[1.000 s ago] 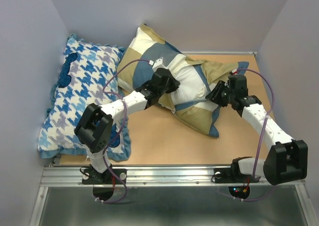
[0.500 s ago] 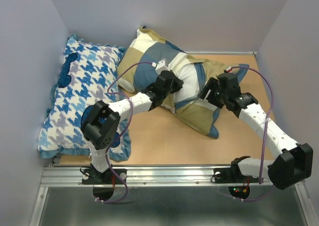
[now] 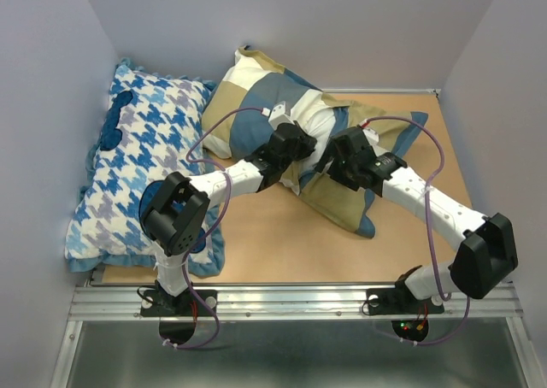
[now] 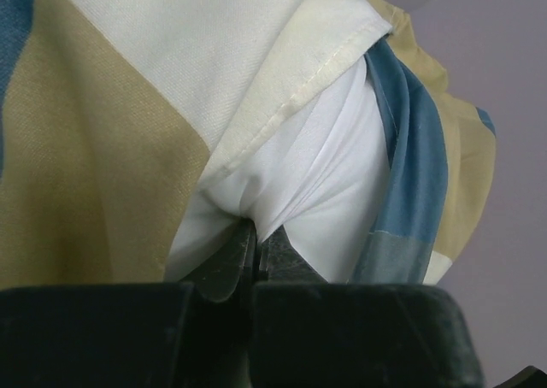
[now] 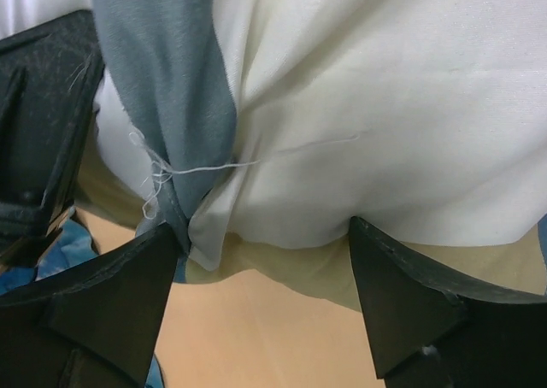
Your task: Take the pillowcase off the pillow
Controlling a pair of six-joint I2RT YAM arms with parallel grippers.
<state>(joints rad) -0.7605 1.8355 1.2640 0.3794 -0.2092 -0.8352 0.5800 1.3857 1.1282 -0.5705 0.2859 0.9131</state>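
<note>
Right wrist view: right hand [image 5: 265,228] wide, pillowcase [image 5: 162,89] edge at frame centre between its tips (left hand [image 4: 255,238] pinches the pillow [image 4: 316,166]).

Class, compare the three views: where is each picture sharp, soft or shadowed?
Top external: even light, everything sharp. Left wrist: pillowcase weave crisp, the left gripper dark and soft at the bottom edge. Right wrist: loose thread sharp, right gripper fingers in shadow.
</note>
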